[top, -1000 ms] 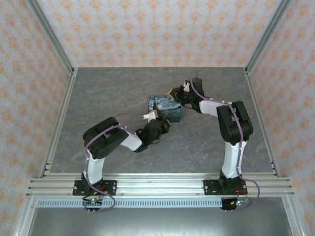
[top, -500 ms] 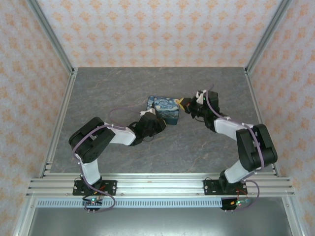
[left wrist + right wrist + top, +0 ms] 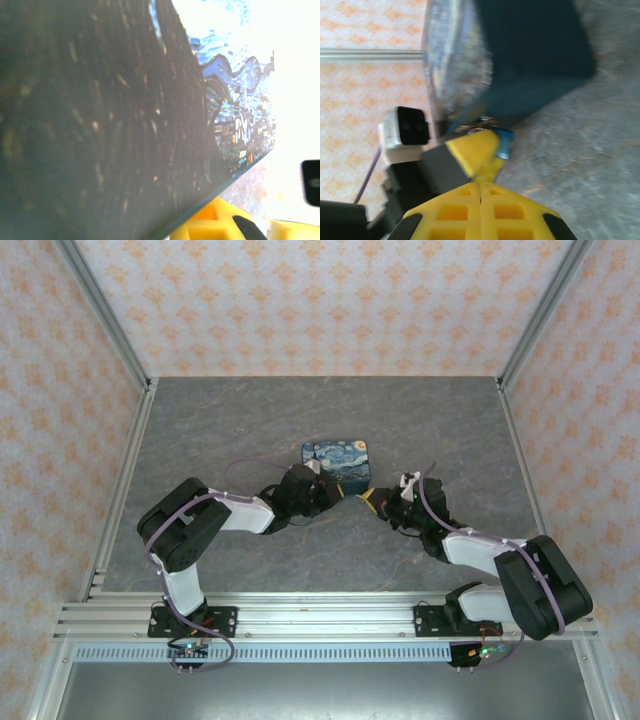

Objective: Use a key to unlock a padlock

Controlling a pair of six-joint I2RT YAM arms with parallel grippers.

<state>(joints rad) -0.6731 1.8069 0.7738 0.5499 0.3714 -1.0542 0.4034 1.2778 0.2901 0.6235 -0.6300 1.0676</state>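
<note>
Broadly, the grey worktop (image 3: 220,430) carries both arms, the left arm (image 3: 200,525) folded low and reaching right, the right arm (image 3: 500,560) folded low near the near right corner and reaching left. A dark blue starry-night tin (image 3: 336,458) lies about midway between the left and right edges, a little nearer the far edge than the near one. The left hand (image 3: 325,487) is at the tin's near side by its left corner, fingers drawn close together; whether they pinch anything I cannot tell. The right hand (image 3: 372,502) sits just off the tin's near right corner, apart from it, its yellow fingers pressed together on nothing. From the right wrist, a small blurred pale metal piece, apparently the key (image 3: 480,121), shows under the tin's lower corner, just beside the left hand's fingertip.
</note>
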